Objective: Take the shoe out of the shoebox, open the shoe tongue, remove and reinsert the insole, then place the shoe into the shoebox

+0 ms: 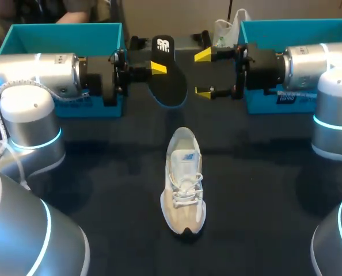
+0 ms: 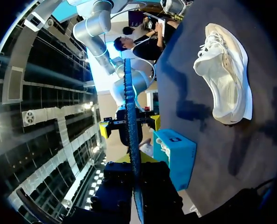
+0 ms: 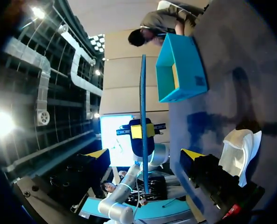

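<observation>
- The left claw [image 1: 158,67] is clenched on the black insole [image 1: 170,77] and holds it in the air above the far part of the dark worktop [image 1: 102,190].
- The insole's top face is turned towards the head camera. Its printed heel end points to 12 o'clock and its toe end to 6 o'clock.
- In the left wrist view the insole [image 2: 130,116] is seen edge-on, running straight out ahead from between that claw's dark fingers.
- The right claw [image 1: 204,73] is released, its yellow fingertips [image 3: 190,153] spread wide apart and grasping nothing.
- It sits at 3 o'clock of the insole, just beside it and not touching.
- In the right wrist view the insole [image 3: 143,93] is a thin edge ahead of the open fingers, with the left claw's yellow tips on either side of it.
- The cream shoe [image 1: 183,184] with white laces rests upright on its sole in the middle of the worktop, at 6 o'clock of the insole and well apart from it.
- Its toe points to 6 o'clock and its heel to 12 o'clock.
- The left teal box [image 1: 61,31] stands open at 10 o'clock of the shoe, behind the left arm.
- The right teal box [image 1: 297,26] stands open at 2 o'clock of the shoe, behind the right arm.
</observation>
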Robot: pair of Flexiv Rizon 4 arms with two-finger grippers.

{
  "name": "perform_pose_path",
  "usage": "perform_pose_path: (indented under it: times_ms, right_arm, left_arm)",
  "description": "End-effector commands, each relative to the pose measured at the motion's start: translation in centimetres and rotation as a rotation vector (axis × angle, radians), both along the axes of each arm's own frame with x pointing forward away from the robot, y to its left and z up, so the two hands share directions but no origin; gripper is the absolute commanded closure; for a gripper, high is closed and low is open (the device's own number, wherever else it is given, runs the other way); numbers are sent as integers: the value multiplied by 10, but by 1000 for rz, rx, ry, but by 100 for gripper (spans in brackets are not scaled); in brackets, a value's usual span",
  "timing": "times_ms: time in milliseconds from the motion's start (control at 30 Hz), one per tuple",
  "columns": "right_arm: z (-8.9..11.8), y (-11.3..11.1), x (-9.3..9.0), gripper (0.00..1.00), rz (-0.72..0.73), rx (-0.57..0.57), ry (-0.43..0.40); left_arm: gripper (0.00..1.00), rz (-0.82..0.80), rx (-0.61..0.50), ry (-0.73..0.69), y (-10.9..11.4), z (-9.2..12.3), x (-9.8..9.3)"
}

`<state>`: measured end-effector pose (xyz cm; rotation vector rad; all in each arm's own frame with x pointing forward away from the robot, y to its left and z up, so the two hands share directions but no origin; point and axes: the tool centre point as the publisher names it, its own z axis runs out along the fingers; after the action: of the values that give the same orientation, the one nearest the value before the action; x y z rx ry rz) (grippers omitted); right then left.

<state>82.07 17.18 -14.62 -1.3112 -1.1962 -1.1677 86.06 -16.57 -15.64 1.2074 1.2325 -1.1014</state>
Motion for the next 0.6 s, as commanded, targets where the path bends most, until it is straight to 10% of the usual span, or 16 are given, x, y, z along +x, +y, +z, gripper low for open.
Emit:
perform_pose_path:
  times_ms: [33, 600]
  right_arm:
    - [0, 2, -4, 0, -13, 0, 0]
    - [1, 28, -14, 0, 23, -63, -53]
  left_arm:
    - [100, 7, 15, -19, -12, -2, 6]
    - [100, -1, 42, -9, -28, -5, 17]
